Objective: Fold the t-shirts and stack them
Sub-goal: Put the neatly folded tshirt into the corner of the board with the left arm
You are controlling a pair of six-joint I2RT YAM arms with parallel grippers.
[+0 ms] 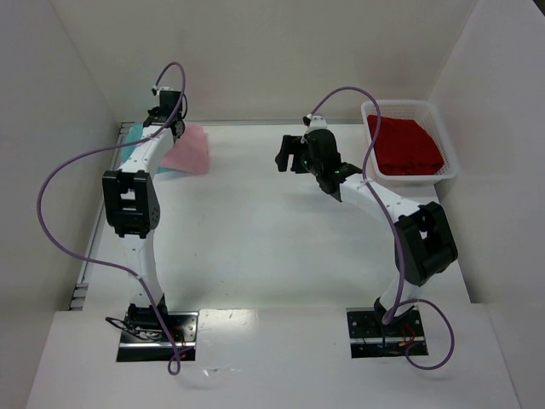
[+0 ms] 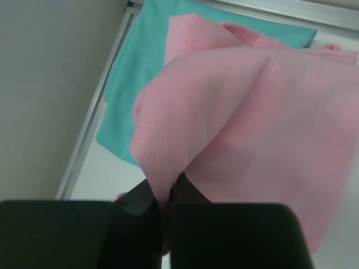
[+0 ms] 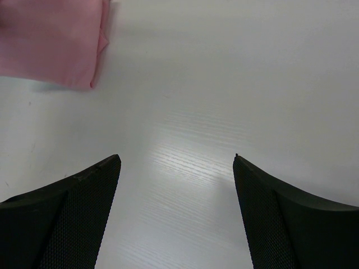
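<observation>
Holds a fold of the pink t-shirt (image 2: pixel 263 129) clamped in the left gripper (image 2: pixel 164 202), above the teal t-shirt (image 2: pixel 140 73) at the far left corner of the bench (image 1: pixel 255 239). Hovers with the right gripper (image 3: pixel 177 158) spread apart over the bench. Has the red t-shirt (image 1: pixel 404 145) lying in the white basket (image 1: pixel 450 166), far right.

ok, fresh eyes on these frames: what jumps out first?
The left gripper, shut on an edge of the light pink cloth t-shirt at the far left corner of the table, where it partly covers a teal cloth t-shirt. At the far right, a red cloth t-shirt fills a white plastic mesh basket. The right gripper hangs open over bare tabletop.
</observation>
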